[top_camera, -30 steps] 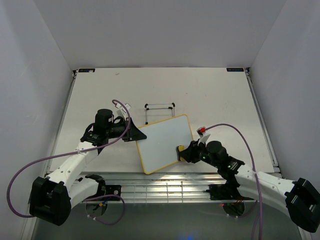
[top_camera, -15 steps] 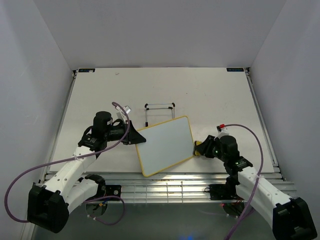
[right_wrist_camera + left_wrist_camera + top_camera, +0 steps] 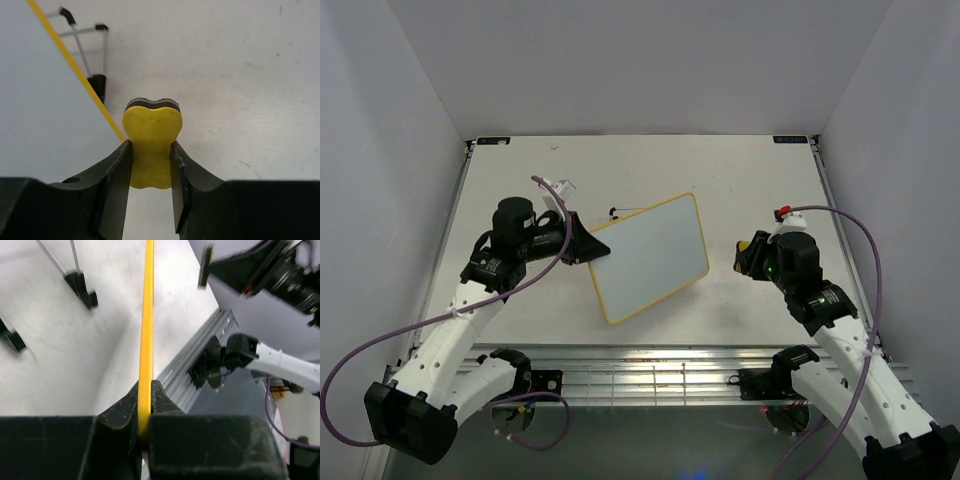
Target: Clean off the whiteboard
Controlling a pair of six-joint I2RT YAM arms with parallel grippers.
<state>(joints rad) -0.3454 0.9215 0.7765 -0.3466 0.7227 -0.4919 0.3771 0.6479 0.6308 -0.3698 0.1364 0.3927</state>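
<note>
**Two firm holds, apart**

The small white rectangular whiteboard with a thin yellow rim (image 3: pixel 650 258) sits tilted at the centre of the top view. Its left edge is clamped in the left gripper (image 3: pixel 591 250). At centre-right, clear of the board, the right gripper (image 3: pixel 748 256) pinches a yellow eraser block (image 3: pixel 151 132).

We see our right claw (image 3: pixel 151 162) clamped on a yellow eraser (image 3: pixel 152 131); the whiteboard (image 3: pixel 45 115) fills the left, a wire stand (image 3: pixel 91 50) beyond it on the desk (image 3: pixel 240 75).
</note>
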